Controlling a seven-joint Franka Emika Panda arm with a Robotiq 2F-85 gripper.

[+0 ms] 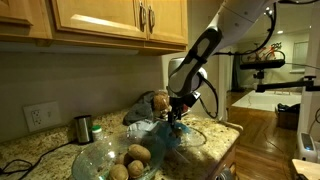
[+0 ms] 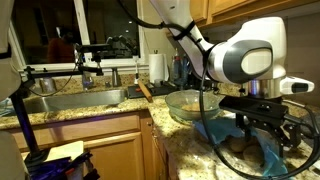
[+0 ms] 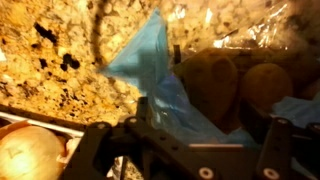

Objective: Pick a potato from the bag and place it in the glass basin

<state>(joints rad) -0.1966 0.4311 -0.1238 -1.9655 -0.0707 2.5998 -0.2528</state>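
Observation:
The light-blue bag (image 3: 150, 60) lies crumpled open on the granite counter, with two brown potatoes (image 3: 212, 85) showing inside it. My gripper (image 3: 207, 132) hangs just above them, open, its dark fingers (image 3: 140, 125) standing wide to either side of the nearer potato and holding nothing. In both exterior views the gripper (image 1: 178, 112) (image 2: 270, 128) reaches down into the bag (image 1: 190, 135) (image 2: 255, 148). The glass basin (image 1: 90, 158) (image 2: 180, 97) stands beside the bag, with a few potatoes (image 1: 138, 154) in it.
A small silver cup (image 1: 83, 128) stands by the wall near an outlet (image 1: 35, 117). Wooden cabinets (image 1: 100, 20) hang overhead. A sink (image 2: 70, 100) and a paper-towel roll (image 2: 157, 68) lie beyond the basin. The counter edge (image 1: 235, 150) is close to the bag.

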